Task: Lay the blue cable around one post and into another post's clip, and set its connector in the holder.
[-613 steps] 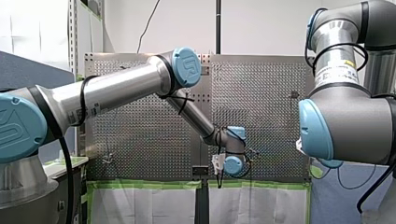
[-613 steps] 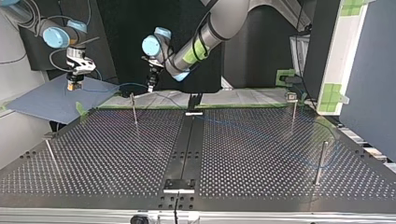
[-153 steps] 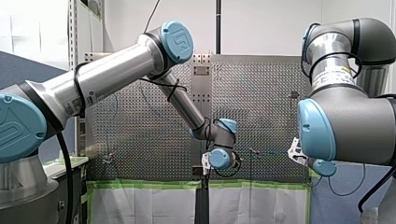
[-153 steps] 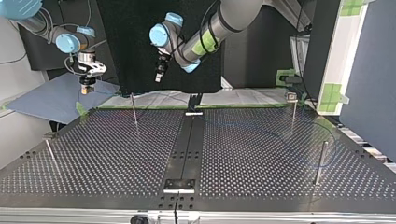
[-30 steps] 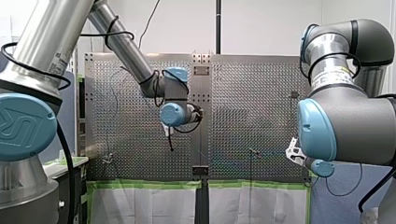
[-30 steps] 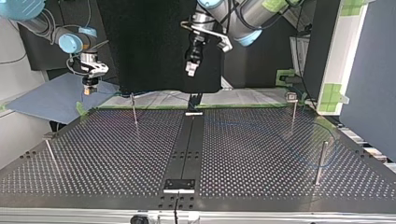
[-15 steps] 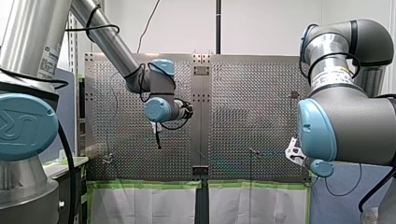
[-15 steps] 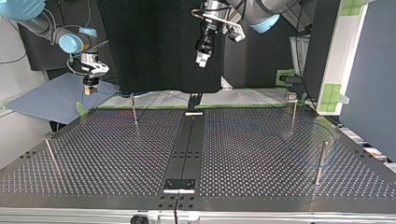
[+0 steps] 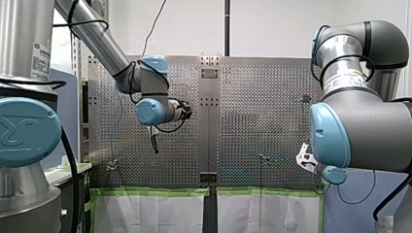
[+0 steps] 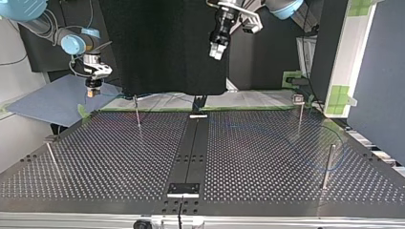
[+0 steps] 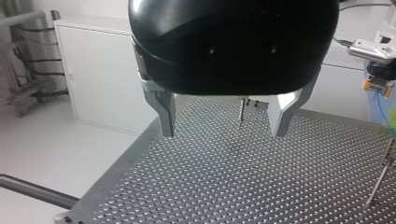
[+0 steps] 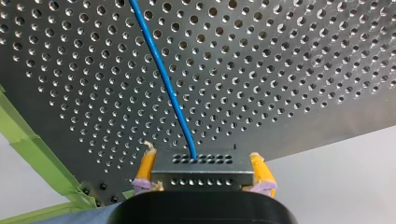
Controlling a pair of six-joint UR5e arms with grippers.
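Right wrist view: my right gripper (image 12: 203, 163) is clamped on the connector (image 12: 201, 176), a small perforated metal block, with one yellow pad (image 12: 146, 164) against each of its sides. The blue cable (image 12: 163, 77) leaves the middle of the connector and runs straight away from the gripper, over the perforated table (image 12: 289, 56). Green tape (image 12: 32, 140) borders the table edge beside the gripper. Left wrist view: my left gripper (image 11: 224, 119) has its two metal fingers (image 11: 166, 112) spread wide with nothing between them. It is held high above the table. A thin post (image 11: 241, 112) stands on the table far ahead, seen in the gap between the fingers. My right gripper shows at the far side, yellow pads closed on the connector, with the cable hanging below it. Top view: my left gripper hangs from the upper edge near the middle, well above the table and pointing down. My right gripper is at the view's left, past the table's far edge and above a blue sheet (image 10: 47, 102), gripping the connector. On the table's right half a faint blue arc of cable lies near a tall post (image 10: 328, 164). Whether the cable touches that post cannot be determined. Front view: my left arm reaches in from the left with its gripper pointing down, clear of the table. My right arm fills the right side and hides its own gripper.
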